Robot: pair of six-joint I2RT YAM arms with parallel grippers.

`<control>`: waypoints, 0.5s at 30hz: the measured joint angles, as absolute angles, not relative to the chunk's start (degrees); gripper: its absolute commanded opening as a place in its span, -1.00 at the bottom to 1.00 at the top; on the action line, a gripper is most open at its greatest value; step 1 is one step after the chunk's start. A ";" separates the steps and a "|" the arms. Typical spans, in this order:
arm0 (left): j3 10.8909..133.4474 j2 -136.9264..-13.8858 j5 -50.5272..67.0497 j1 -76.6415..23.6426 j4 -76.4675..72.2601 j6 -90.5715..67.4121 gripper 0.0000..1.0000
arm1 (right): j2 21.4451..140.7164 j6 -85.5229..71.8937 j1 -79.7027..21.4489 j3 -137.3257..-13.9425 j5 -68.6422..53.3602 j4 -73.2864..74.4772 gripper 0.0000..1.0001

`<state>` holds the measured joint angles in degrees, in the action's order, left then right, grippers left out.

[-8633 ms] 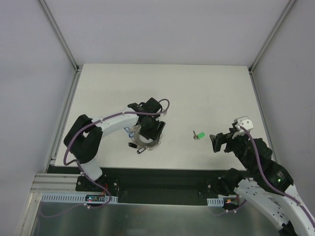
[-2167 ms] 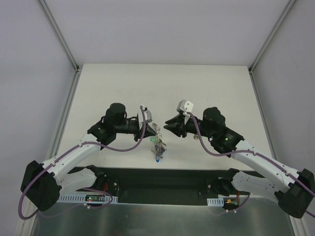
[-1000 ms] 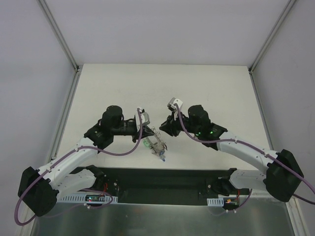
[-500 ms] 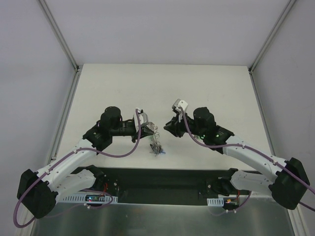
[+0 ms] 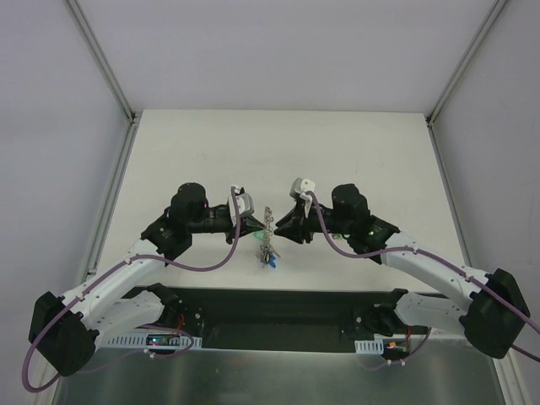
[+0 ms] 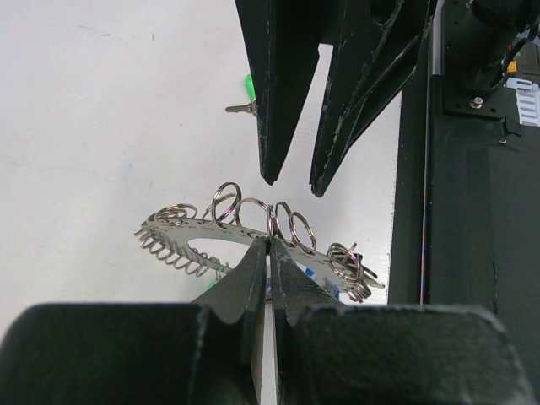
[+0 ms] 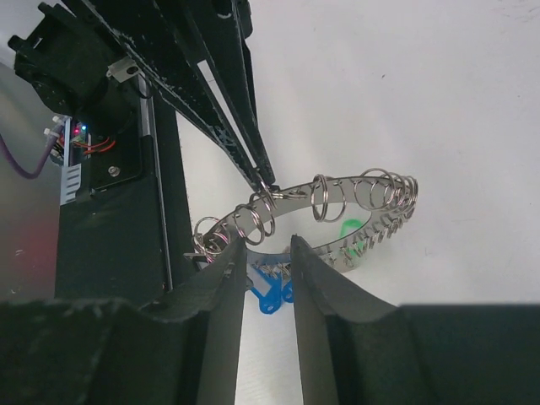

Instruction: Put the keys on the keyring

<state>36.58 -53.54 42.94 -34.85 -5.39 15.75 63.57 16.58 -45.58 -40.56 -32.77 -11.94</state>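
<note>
Left wrist: left tool [image 6: 268,245] tight on flat, loop-fringed metal keyring [image 6: 187,226]; right tool [image 6: 294,184] narrowly parted.

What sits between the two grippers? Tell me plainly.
The keyring, pinched by the left gripper, keys dangling below, the right gripper just short of it; the top view shows it best.

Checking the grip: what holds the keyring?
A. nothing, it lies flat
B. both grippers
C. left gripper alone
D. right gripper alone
C: the left gripper is pinched shut on the keyring, while the right gripper has its jaws apart, just short of it.
</note>
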 measured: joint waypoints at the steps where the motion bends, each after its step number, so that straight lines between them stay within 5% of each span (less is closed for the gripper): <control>1: 36.58 -53.39 42.94 -34.83 -5.41 15.70 -1.00 | 63.77 16.62 -45.58 -40.56 -33.36 -12.05 -0.39; 15: 35.81 -52.73 43.70 -34.85 -6.52 15.40 -1.00 | 67.02 15.46 -44.73 -40.36 -34.70 -17.65 -0.47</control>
